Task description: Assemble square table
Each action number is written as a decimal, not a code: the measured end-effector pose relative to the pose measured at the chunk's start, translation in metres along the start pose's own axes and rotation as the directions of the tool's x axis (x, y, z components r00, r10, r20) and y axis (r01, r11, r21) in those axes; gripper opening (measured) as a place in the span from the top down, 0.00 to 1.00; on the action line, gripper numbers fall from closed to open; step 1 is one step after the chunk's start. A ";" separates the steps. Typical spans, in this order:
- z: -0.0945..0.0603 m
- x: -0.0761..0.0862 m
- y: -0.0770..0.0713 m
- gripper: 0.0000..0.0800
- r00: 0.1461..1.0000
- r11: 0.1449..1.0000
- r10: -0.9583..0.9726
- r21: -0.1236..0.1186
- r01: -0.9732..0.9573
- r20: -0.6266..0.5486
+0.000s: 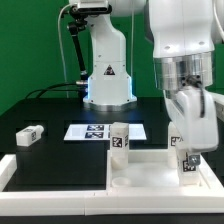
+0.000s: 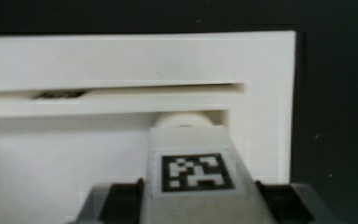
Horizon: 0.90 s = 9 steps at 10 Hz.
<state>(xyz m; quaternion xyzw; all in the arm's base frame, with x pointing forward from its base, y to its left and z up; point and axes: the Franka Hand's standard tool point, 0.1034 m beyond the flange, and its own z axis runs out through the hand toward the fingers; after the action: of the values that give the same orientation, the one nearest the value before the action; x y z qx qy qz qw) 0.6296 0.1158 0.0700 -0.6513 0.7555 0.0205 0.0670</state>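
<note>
You see the pincer hanging from the arm on the exterior view's right, closed on the held leg, which is upright with its tagged face towards the camera. In the wrist view the pincer has its dark fingers pressed to both sides of the held leg, so only the leg's width keeps them apart, and the black-and-white tag shows plainly between them. The leg's lower end is down at the square table top, inside its raised rim near the corner on the exterior view's right; you cannot tell from either view whether it sits in a corner hole. The wrist view shows the square table top as a white tray wall with a long shadowed step, and the rounded end of the held leg lies against that white. The table top itself lies flat at the front of the black counter. A standing leg is upright at the top's far corner on the exterior view's left, just beside the marker board. A lying leg rests on its side on the counter, well apart from the top, towards the exterior view's left. The white border rail runs along the counter's edge on that side
</note>
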 end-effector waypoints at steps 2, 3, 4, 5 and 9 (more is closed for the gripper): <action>0.001 -0.003 0.000 0.64 0.993 0.993 0.119 0.005 -0.119 0.000; 0.001 -0.003 0.000 0.62 0.997 0.997 0.083 0.005 -0.083 0.000; 0.001 -0.004 0.001 0.62 1.000 1.000 0.002 0.004 -0.002 -0.005; 0.003 -0.011 0.005 0.40 0.985 0.985 -0.175 -0.003 0.175 -0.009; 0.003 -0.014 0.013 0.19 0.809 0.809 -0.588 -0.016 0.588 -0.003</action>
<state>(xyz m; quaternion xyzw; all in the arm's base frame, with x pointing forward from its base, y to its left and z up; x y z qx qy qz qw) 0.6191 0.1323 0.0677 -0.8535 0.5173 0.0016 0.0625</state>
